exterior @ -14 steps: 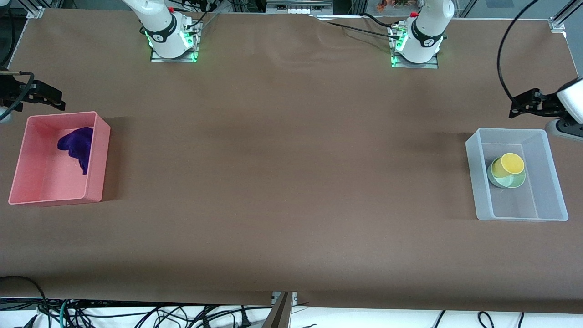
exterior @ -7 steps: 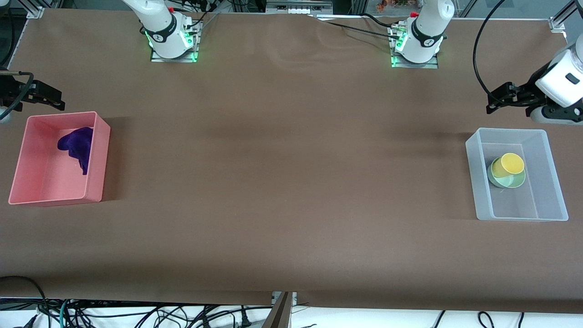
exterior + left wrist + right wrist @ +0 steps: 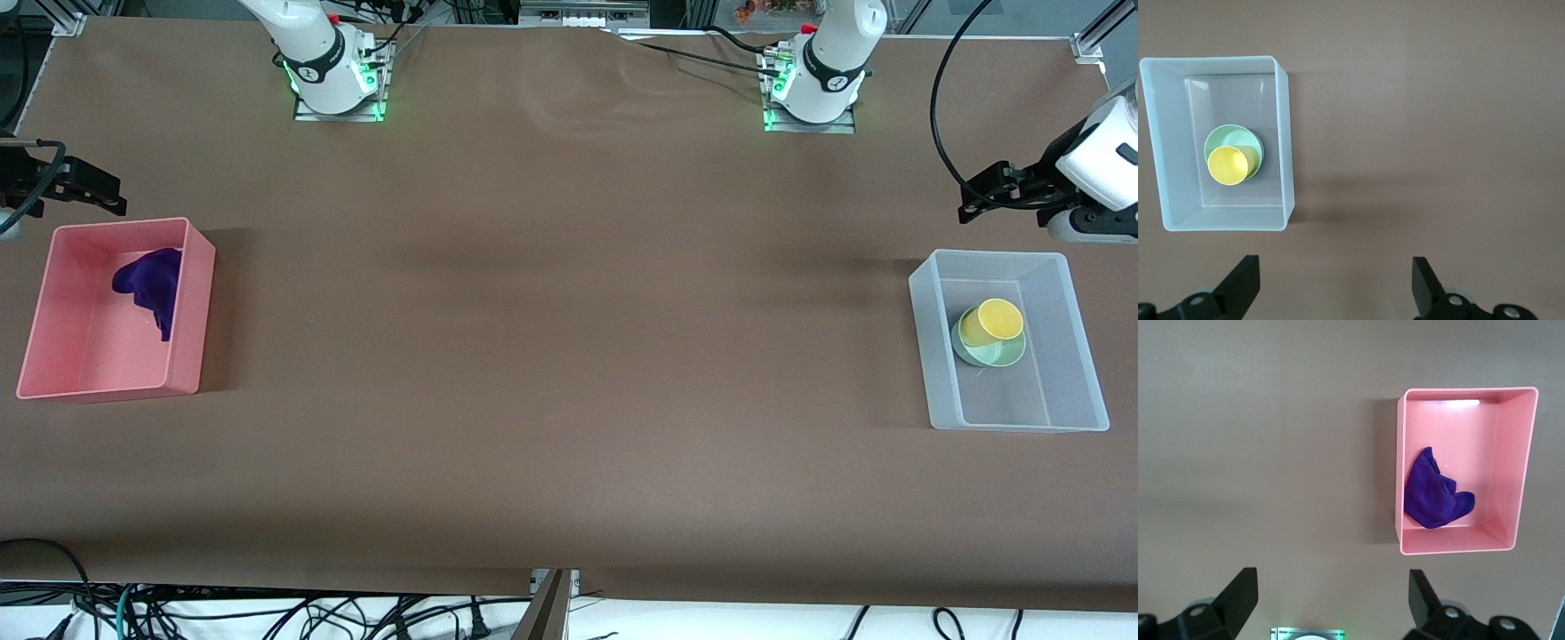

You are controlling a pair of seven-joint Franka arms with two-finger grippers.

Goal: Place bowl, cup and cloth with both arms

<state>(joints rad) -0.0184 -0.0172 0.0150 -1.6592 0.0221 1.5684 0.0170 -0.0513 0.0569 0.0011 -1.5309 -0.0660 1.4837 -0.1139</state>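
The yellow cup (image 3: 991, 322) lies tilted inside the pale green bowl (image 3: 1003, 355), and both sit in a clear plastic bin (image 3: 941, 356) at the left arm's end of the table. They also show in the left wrist view: cup (image 3: 1229, 165), bowl (image 3: 1225, 136). The purple cloth (image 3: 149, 283) lies crumpled in a pink bin (image 3: 191, 311) at the right arm's end, and the cloth shows in the right wrist view (image 3: 1435, 497). My left gripper (image 3: 982, 191) (image 3: 1336, 287) is open and empty, up over the table beside the clear bin. My right gripper (image 3: 107, 191) (image 3: 1333, 603) is open and empty, up beside the pink bin.
Brown covering spreads over the whole table between the two bins. The arm bases (image 3: 338, 84) (image 3: 813, 89) stand along the table's edge farthest from the front camera. Cables hang below the edge nearest the camera.
My left arm swung its gripper in toward the table's middle, then eased back a little. The right arm, the bins and their contents have not moved.
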